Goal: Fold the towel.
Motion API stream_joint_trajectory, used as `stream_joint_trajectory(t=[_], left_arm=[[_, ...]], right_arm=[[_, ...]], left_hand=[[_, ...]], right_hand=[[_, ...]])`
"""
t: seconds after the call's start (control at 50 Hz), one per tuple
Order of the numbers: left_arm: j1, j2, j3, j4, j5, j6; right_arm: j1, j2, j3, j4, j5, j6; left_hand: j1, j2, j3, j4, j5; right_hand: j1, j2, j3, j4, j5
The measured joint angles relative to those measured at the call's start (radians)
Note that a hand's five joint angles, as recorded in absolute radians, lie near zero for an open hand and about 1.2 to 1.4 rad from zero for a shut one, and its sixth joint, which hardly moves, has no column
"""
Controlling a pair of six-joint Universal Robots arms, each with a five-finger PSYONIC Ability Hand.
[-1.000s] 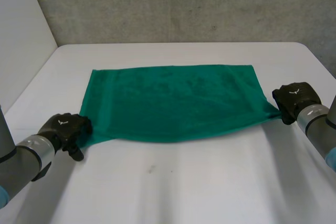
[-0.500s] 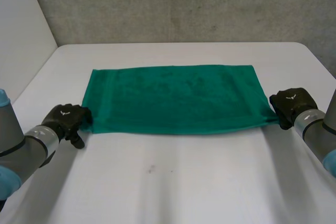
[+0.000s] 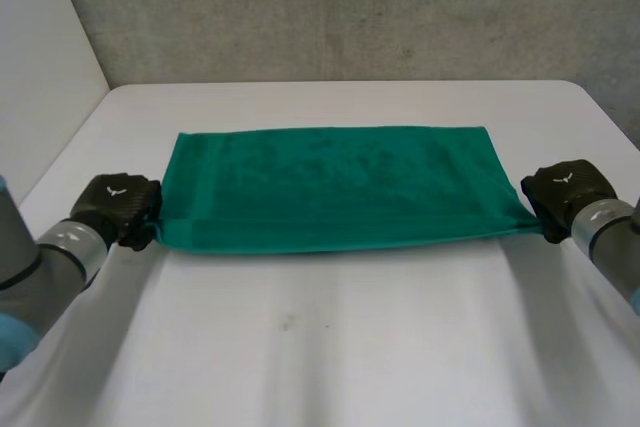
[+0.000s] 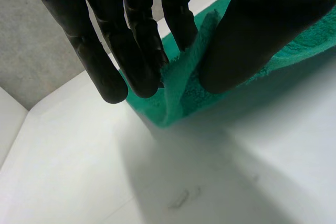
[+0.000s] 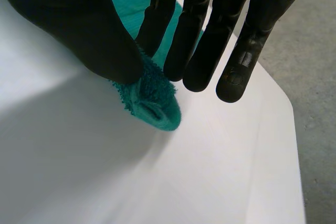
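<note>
Green towel on white table before grey wall, near corners pinched by left hand and right hand

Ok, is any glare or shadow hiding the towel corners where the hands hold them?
No. Head view: even light, no glare on the table, soft shadow along the towel's near edge. Left wrist view: corner plainly lit between the left hand's thumb and fingers. Right wrist view: bunched corner just as visible in the right hand's pinch.

Soft, even light fills the white table; the towel casts a faint shadow.
</note>
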Motion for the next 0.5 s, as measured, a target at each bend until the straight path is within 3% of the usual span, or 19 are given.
stream_joint_trajectory(t=[0.08,0.2,0.3,0.42,0.5], left_arm=[[0.012,0.087,-0.045,-0.076,0.002,0.005],[0.070,0.222,-0.107,-0.363,0.014,0.022],[0.102,0.260,-0.120,-0.535,0.064,0.035],[0.124,0.257,-0.098,-0.513,0.142,0.037],[0.113,0.211,-0.043,-0.377,0.162,0.020]], right_arm=[[-0.001,-0.057,0.003,0.128,0.000,-0.107],[-0.014,-0.142,0.083,0.357,0.010,-0.366],[-0.031,-0.169,0.130,0.405,0.012,-0.487],[-0.030,-0.145,0.101,0.338,0.012,-0.487],[-0.023,-0.075,0.024,0.277,0.017,-0.426]], left_hand=[[0.000,0.000,0.000,0.000,0.000],[0.000,0.000,0.000,0.000,0.000],[0.000,0.000,0.000,0.000,0.000],[0.000,0.001,0.000,0.003,0.000],[0.000,0.008,0.004,0.004,0.000]], right_hand=[[0.000,0.000,0.000,0.000,0.000],[0.000,0.000,0.000,0.000,0.000],[0.000,0.000,0.000,0.000,0.000],[0.000,0.000,0.000,0.000,0.000],[0.000,0.000,0.000,0.000,0.000]])
